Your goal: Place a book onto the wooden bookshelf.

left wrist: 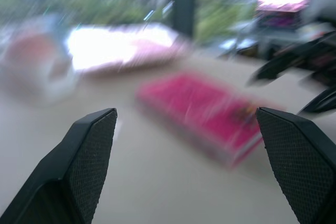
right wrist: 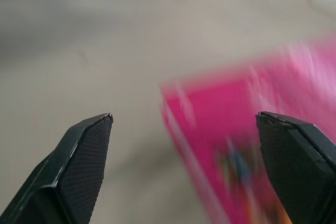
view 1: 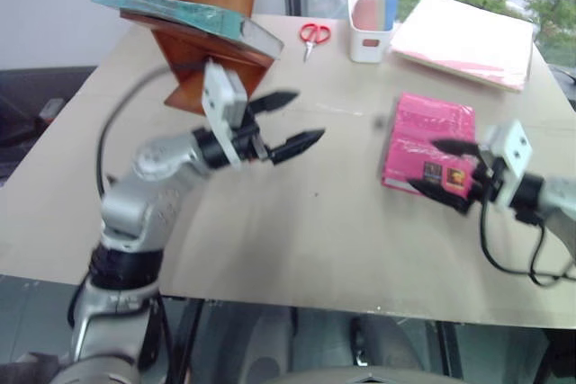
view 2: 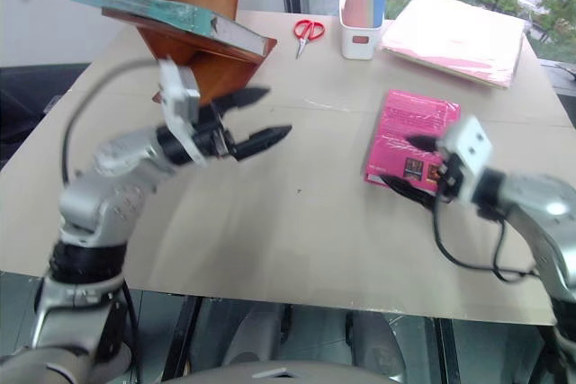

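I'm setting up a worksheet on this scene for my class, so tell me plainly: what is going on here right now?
A two-armed robot works at a table. The teal-green book lies on a slanted board of the wooden bookshelf, held by nothing. The left gripper hangs open and empty just in front of the shelf. The right gripper is open too, at the near edge of a pink book that lies flat on the table. Red scissors, a white holder and a pale pink paper stack sit farther back.
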Action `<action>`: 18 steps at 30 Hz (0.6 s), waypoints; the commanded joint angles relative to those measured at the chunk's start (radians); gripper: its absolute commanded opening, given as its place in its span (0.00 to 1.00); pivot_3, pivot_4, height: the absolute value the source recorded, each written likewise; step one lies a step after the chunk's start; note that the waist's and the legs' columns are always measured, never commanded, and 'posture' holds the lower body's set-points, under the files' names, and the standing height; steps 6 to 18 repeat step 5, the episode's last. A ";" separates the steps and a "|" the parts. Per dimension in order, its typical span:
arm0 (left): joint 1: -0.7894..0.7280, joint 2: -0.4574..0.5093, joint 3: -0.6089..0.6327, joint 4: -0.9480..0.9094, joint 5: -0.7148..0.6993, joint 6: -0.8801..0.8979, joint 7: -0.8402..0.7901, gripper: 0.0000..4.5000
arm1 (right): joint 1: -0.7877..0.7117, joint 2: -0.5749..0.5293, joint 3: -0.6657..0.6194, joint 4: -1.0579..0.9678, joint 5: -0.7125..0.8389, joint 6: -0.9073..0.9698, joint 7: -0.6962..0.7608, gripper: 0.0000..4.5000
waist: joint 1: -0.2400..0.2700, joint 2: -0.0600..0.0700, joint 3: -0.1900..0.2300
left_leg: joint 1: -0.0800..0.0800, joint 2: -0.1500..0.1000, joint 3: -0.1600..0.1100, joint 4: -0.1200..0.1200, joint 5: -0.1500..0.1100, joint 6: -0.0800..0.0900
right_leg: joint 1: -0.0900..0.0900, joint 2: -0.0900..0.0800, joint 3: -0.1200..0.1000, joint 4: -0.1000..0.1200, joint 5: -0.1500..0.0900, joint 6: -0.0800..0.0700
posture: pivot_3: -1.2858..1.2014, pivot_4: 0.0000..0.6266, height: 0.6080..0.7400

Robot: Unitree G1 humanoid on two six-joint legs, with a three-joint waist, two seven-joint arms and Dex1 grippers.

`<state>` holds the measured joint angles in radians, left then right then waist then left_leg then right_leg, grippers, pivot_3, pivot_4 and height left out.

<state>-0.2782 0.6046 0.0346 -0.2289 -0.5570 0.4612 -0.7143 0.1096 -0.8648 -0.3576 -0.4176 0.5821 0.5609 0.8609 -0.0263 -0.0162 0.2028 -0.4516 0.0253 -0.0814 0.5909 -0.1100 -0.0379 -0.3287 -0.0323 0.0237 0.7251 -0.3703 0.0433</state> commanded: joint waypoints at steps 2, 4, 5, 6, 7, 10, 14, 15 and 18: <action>0.152 0.059 0.102 -0.084 0.015 -0.047 -0.042 0.99 | 0.136 0.010 -0.202 -0.064 -0.028 -0.043 -0.001 1.00 | -0.005 0.001 0.000 | 0.003 0.001 0.000 0.000 0.000 0.000 | 0.001 0.001 0.001 0.002 0.000 0.000 | 0.52 0.24 1.00; 0.213 0.094 0.140 -0.080 0.019 -0.060 -0.076 0.99 | 0.213 0.007 -0.242 -0.055 -0.062 -0.054 0.018 1.00 | -0.004 0.001 -0.001 | 0.004 0.002 0.000 0.000 0.000 0.000 | 0.003 0.001 0.001 0.001 0.000 0.000 | 0.52 0.24 1.00; 0.225 0.107 0.153 -0.071 0.026 -0.067 -0.082 0.99 | 0.230 0.004 -0.247 -0.050 -0.071 -0.061 0.022 1.00 | -0.004 0.001 -0.001 | 0.004 0.002 0.001 0.000 0.000 0.000 | 0.003 0.001 0.001 0.001 0.000 -0.001 | 0.52 0.24 1.00; 0.225 0.107 0.153 -0.071 0.026 -0.067 -0.082 0.99 | 0.230 0.004 -0.247 -0.050 -0.071 -0.061 0.022 1.00 | -0.004 0.001 -0.001 | 0.004 0.002 0.001 0.000 0.000 0.000 | 0.003 0.001 0.001 0.001 0.000 -0.001 | 0.52 0.24 1.00; 0.225 0.107 0.153 -0.071 0.026 -0.067 -0.082 0.99 | 0.230 0.004 -0.247 -0.050 -0.071 -0.061 0.022 1.00 | -0.004 0.001 -0.001 | 0.004 0.002 0.001 0.000 0.000 0.000 | 0.003 0.001 0.001 0.001 0.000 -0.001 | 0.52 0.24 1.00; 0.225 0.107 0.153 -0.071 0.026 -0.067 -0.082 0.99 | 0.230 0.004 -0.247 -0.050 -0.071 -0.061 0.022 1.00 | -0.004 0.001 -0.001 | 0.004 0.002 0.001 0.000 0.000 0.000 | 0.003 0.001 0.001 0.001 0.000 -0.001 | 0.52 0.24 1.00; 0.225 0.107 0.153 -0.071 0.026 -0.067 -0.082 0.99 | 0.230 0.004 -0.247 -0.050 -0.071 -0.061 0.022 1.00 | -0.004 0.001 -0.001 | 0.004 0.002 0.001 0.000 0.000 0.000 | 0.003 0.001 0.001 0.001 0.000 -0.001 | 0.52 0.24 1.00; 0.225 0.107 0.153 -0.071 0.026 -0.067 -0.082 0.99 | 0.230 0.004 -0.247 -0.050 -0.071 -0.061 0.022 1.00 | -0.004 0.001 -0.001 | 0.004 0.002 0.001 0.000 0.000 0.000 | 0.003 0.001 0.001 0.001 0.000 -0.001 | 0.52 0.24 1.00; 0.225 0.107 0.153 -0.071 0.026 -0.067 -0.082 0.99 | 0.230 0.004 -0.247 -0.050 -0.071 -0.061 0.022 1.00 | -0.004 0.001 -0.001 | 0.004 0.002 0.001 0.000 0.000 0.000 | 0.003 0.001 0.001 0.001 0.000 -0.001 | 0.52 0.24 1.00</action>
